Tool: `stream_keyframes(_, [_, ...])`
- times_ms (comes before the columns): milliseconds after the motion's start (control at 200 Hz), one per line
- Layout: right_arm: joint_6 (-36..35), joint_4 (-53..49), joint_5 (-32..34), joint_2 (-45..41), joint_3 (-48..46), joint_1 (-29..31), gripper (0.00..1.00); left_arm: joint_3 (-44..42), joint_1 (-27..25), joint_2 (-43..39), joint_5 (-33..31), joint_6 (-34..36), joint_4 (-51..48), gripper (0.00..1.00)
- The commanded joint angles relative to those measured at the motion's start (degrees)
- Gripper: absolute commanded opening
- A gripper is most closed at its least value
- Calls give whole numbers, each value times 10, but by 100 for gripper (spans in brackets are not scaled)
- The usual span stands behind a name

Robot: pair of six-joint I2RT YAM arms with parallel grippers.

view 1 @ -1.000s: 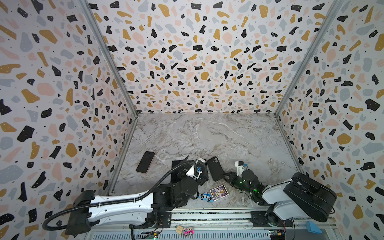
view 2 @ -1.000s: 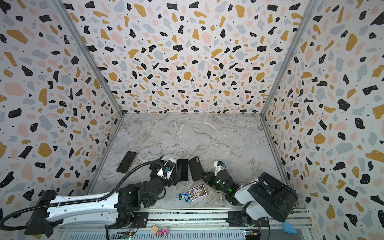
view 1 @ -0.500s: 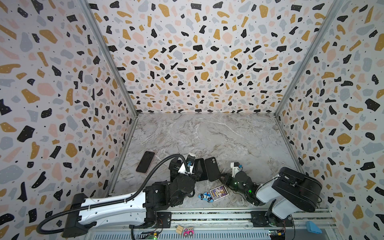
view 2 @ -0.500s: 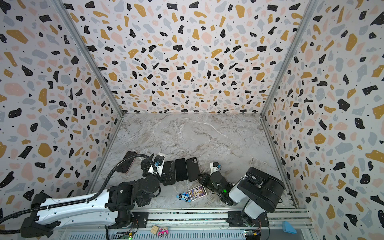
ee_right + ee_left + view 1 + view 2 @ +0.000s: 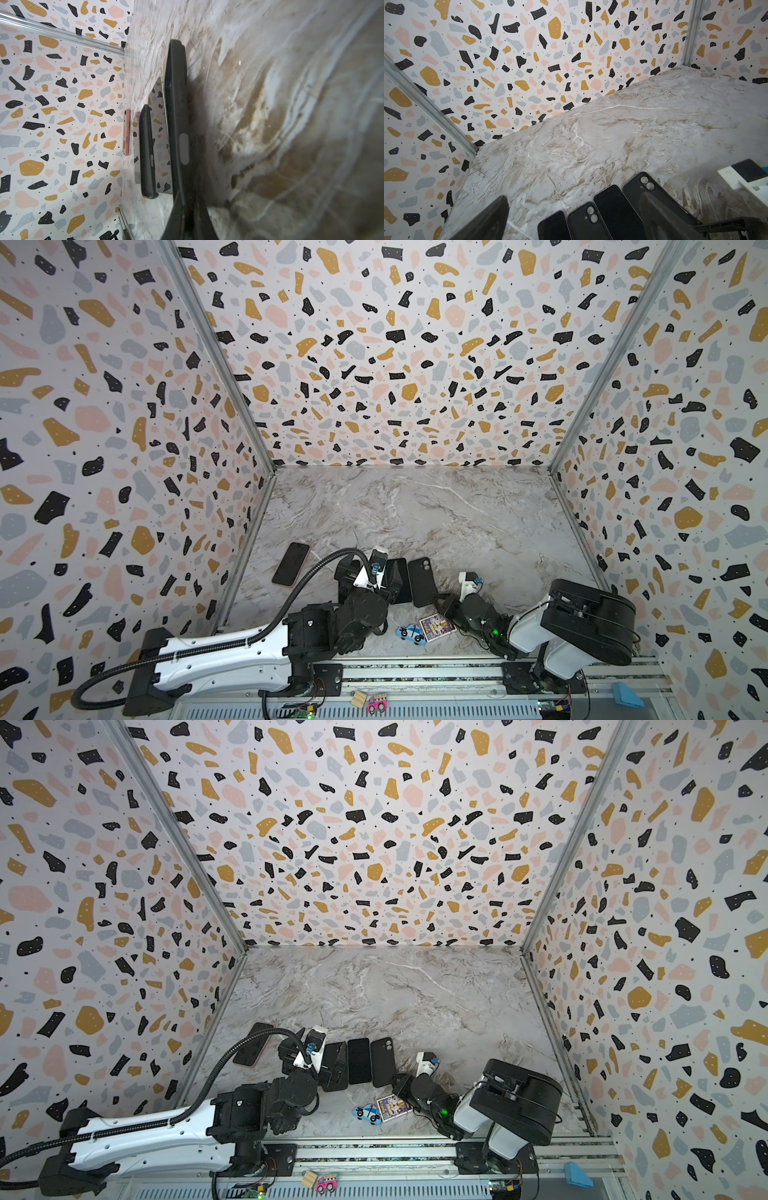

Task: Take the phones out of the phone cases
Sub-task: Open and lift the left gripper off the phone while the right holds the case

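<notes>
In both top views the phone case (image 5: 422, 581) is lying flat near the front of the tabletop (image 5: 415, 510), just beside a black phone (image 5: 400, 578). The left end effector (image 5: 372, 577) is standing wide apart just left of the phone, and the right end effector (image 5: 438, 602) is sitting closed at the case's near end. The left wrist view is showing the case's camera cutout. In the right wrist view, dark fingers (image 5: 182, 220) are meeting the case's edge; whether they are gripping it I cannot tell.
</notes>
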Motion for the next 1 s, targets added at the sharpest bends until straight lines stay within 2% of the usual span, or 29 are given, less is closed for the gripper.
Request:
stream_keyframes(0, [26, -9, 32, 4, 16, 21, 1, 22, 4, -8, -8, -9, 5, 100])
stream_keyframes(180, [18, -9, 56, -3, 13, 25, 2, 22, 4, -10, -6, -11, 3, 100])
stream_keyframes(546, [-16, -34, 34, -25, 16, 5, 8, 25, 4, -18, -2, -11, -1, 100])
stream_keyframes(681, [-25, -32, 17, -17, 26, 4, 14, 26, 4, -18, -1, -11, -3, 100])
stream_keyframes(861, [-30, -31, 5, -17, 22, 3, 28, 27, 4, -19, 0, -11, -5, 100])
stream_keyframes(996, [-45, -55, -1, -29, 27, 2, 32, 27, 4, -20, 2, -13, -5, 100])
